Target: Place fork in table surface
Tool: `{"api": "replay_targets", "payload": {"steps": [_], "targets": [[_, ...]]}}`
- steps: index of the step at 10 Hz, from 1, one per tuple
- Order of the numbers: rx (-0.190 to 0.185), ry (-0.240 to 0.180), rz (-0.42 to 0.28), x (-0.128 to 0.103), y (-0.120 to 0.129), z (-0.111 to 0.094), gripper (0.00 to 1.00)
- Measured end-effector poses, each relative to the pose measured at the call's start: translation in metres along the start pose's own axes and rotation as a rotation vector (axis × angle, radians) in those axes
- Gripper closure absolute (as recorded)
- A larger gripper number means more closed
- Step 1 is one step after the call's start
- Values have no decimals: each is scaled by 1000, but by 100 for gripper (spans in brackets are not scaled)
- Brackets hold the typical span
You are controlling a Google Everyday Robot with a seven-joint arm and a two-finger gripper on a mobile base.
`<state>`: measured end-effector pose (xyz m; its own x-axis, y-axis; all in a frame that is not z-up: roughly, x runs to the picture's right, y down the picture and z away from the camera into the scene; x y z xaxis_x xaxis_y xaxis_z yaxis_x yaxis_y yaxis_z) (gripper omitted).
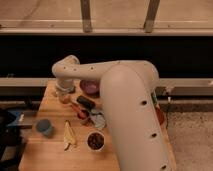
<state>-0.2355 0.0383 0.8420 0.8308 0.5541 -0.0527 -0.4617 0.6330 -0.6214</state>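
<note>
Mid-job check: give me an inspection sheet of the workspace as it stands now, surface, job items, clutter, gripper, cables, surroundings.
Surface: tan wooden table surface, crowded toward the middle.
Job's things: fork not identifiable.
Clutter: banana, grey cup, small bowl with dark contents, purple bowl, red-handled scoop, black-handled utensil.
Gripper: gripper low over the table's far left part, by the purple bowl.
Cables: dark cable right of the arm.
Surroundings: rail and dark wall behind.
</note>
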Motion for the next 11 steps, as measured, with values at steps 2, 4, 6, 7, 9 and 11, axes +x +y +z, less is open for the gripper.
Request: {"api": "replay_targets", "payload": {"steps": [2,4,6,7,9,11], "targets": [[-3,-4,-6,0,0,3,100],[-11,-1,-11,-1,4,7,100],[-23,5,-12,4,10,11,100],[-35,11,-10,7,14,16,100],[-62,23,-4,12,22,28,100],[-97,38,-5,16,30,45,100]]}}
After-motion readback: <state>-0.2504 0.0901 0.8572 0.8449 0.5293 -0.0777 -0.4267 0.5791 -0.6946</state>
